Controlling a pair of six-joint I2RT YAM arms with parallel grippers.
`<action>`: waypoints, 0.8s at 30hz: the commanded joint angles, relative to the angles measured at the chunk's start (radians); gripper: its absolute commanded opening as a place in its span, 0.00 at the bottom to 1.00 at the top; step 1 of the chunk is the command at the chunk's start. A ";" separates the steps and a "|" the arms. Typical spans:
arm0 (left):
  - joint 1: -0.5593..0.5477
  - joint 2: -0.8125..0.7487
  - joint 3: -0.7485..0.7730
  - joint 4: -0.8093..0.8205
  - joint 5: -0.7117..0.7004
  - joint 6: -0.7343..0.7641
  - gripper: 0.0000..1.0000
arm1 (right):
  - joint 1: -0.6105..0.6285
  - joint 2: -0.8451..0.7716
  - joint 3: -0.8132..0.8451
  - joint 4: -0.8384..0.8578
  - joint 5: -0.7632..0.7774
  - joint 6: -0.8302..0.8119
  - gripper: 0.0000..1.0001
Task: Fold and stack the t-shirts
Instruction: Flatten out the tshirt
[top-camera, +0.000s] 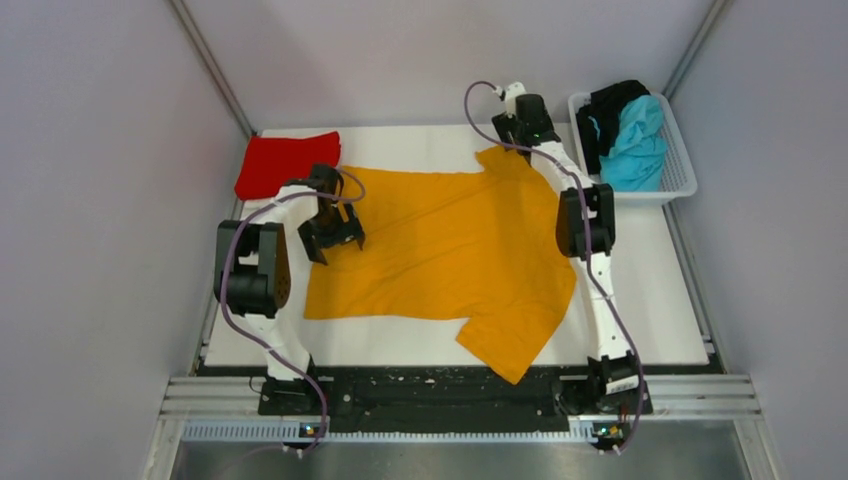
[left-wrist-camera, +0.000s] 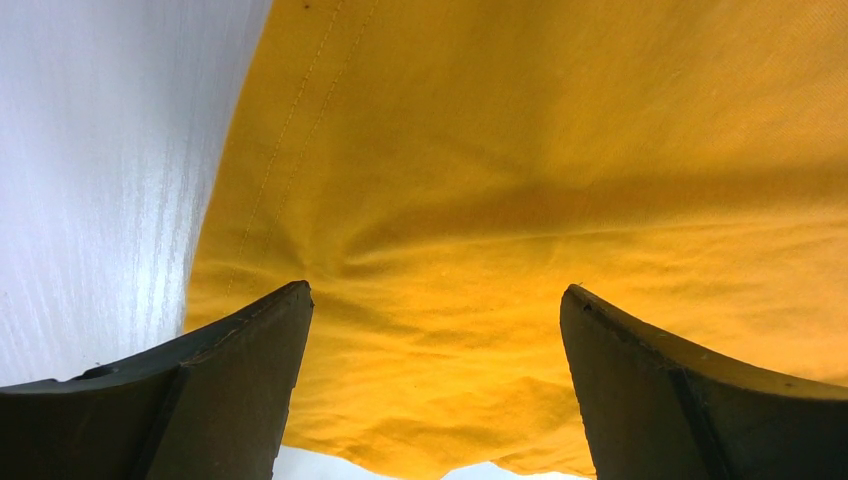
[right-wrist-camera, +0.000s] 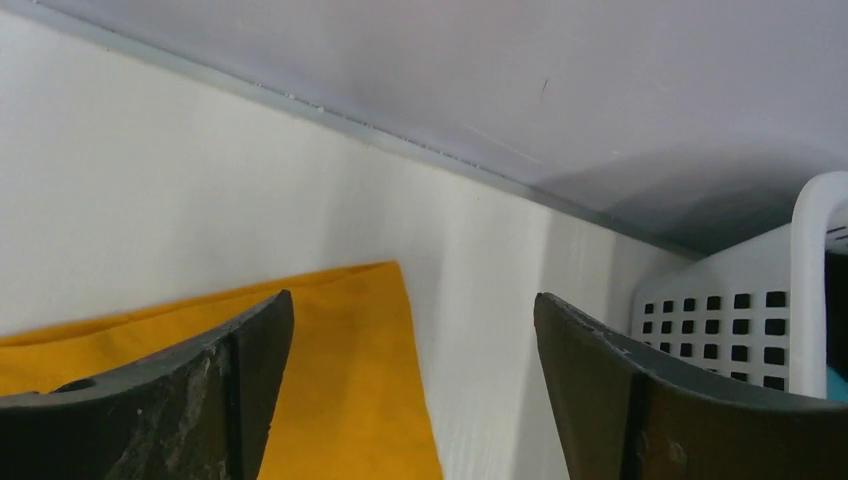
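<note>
An orange-yellow t-shirt (top-camera: 450, 245) lies spread flat on the white table, its sleeves pointing to the far right and the near right. My left gripper (top-camera: 338, 240) is open and empty just above the shirt's far-left part; in the left wrist view the cloth (left-wrist-camera: 520, 180) fills the space between the open fingers (left-wrist-camera: 435, 290). My right gripper (top-camera: 515, 138) is open and empty over the tip of the far sleeve (right-wrist-camera: 340, 390), its jaws straddling the sleeve's edge (right-wrist-camera: 412, 296). A folded red t-shirt (top-camera: 287, 163) lies at the far left. A turquoise t-shirt (top-camera: 637, 140) and a black one (top-camera: 608, 112) sit bunched in a basket.
The white perforated basket (top-camera: 682, 186) stands at the far right corner, close to my right gripper; its wall shows in the right wrist view (right-wrist-camera: 730, 310). Grey walls close in the table on three sides. Bare white table (top-camera: 650, 290) shows right of the shirt.
</note>
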 joint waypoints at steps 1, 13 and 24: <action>0.003 -0.028 0.022 -0.011 0.010 0.011 0.99 | 0.003 -0.178 -0.085 0.075 -0.044 0.123 0.93; 0.001 -0.115 0.105 0.056 0.079 -0.009 0.99 | 0.018 -0.766 -0.712 -0.136 -0.222 0.688 0.99; -0.022 0.105 0.298 0.161 0.181 -0.011 0.99 | 0.028 -0.967 -1.157 -0.225 -0.105 0.836 0.99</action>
